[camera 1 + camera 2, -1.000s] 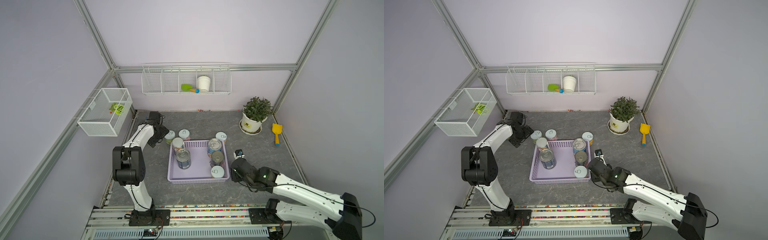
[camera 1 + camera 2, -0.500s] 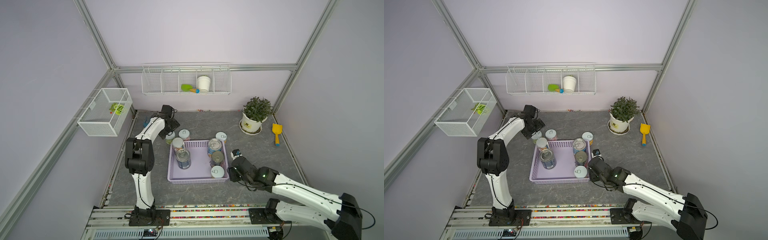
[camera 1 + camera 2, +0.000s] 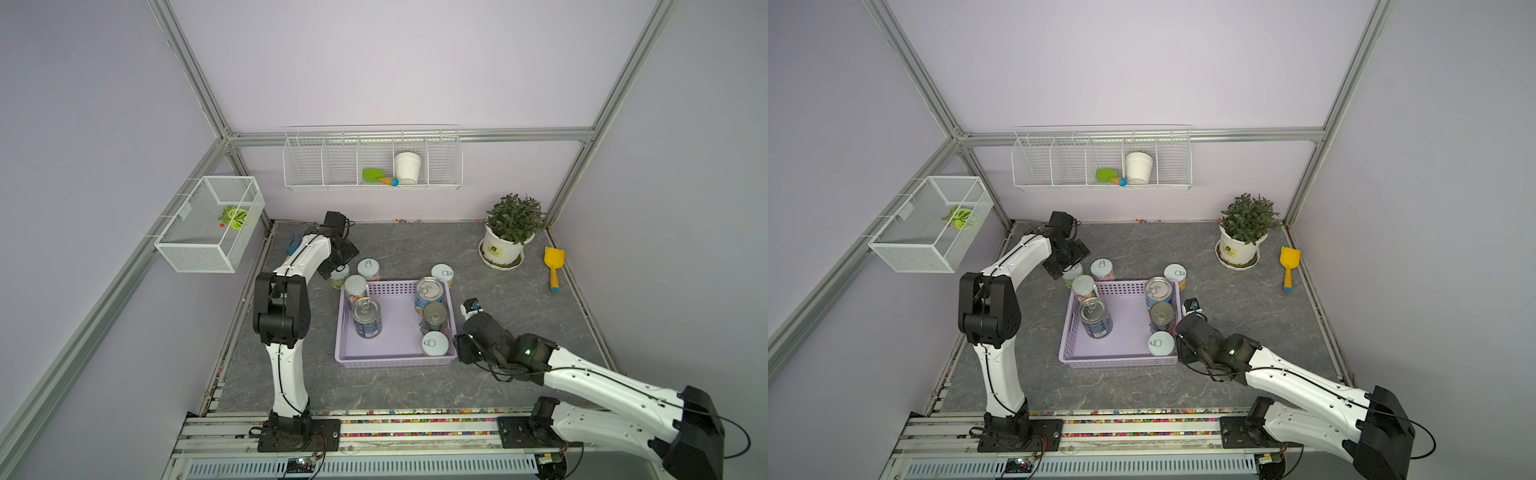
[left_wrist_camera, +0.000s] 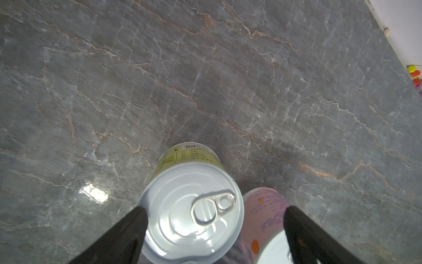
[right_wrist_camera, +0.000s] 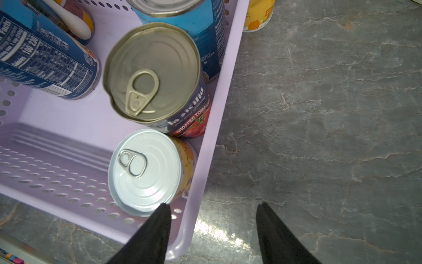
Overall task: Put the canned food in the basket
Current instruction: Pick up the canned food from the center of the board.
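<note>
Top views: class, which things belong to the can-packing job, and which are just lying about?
Job: canned food, lavender basket.
Lying about: potted plant, yellow shovel, green trowel, white flowerpot, wire rack, mesh basket.

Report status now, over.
Left end effector open over green-label can, not gripped. Right end effector open, empty, at basket corner. Pink can crowds left grasp.

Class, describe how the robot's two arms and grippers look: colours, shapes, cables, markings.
The left arm and right arm have smooth white shells and blocky black joints. A thin black cable runs along each. A small green light glows on the right arm's black wrist. The left gripper and right gripper have plain black tapered fingers.
</note>
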{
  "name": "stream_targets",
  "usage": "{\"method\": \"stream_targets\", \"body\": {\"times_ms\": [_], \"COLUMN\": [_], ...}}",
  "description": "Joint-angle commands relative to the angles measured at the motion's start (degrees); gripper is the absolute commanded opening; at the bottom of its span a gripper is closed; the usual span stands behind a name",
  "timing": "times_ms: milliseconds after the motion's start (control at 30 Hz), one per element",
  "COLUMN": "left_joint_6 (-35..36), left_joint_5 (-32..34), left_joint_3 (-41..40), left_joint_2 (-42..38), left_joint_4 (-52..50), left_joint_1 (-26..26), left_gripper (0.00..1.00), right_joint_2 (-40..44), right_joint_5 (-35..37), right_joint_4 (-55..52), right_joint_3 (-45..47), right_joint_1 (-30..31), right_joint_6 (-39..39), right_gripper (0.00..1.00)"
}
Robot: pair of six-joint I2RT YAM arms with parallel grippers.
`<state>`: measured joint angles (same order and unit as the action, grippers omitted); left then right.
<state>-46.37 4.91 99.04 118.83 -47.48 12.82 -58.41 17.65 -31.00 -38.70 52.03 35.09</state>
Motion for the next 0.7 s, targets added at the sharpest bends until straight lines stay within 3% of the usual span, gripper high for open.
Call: {"method": "stream_targets", "body": {"times_ms": [0,167,667], "left_joint_6": [-0.5,0.7,1.1], "left_joint_5": [3.6,2.5,1.3], "left_joint_3": [-2.6,-6.3,-7.9], "left_joint_2": [-1.7,-6.1,-7.7], "left_joint_4": [-2.5,-0.2,-0.1], "left_joint_1": [-0.9,-2.2,-2.9], "left_gripper": [0.99,1.00,1.00], "right_joint_2": [0.3,0.1,-1.8], "right_joint_5": [-0.7,-1.0,-1.5], "right_joint_4": [0.5,0.9,1.4], "right_joint_3": [1.2,1.3,1.7], "right_joint_1": [-0.3,-0.3,-0.3], "right_joint_6": [-0.3,-0.3,0.3], "right_gripper": [0.65,0.65,0.65]}}
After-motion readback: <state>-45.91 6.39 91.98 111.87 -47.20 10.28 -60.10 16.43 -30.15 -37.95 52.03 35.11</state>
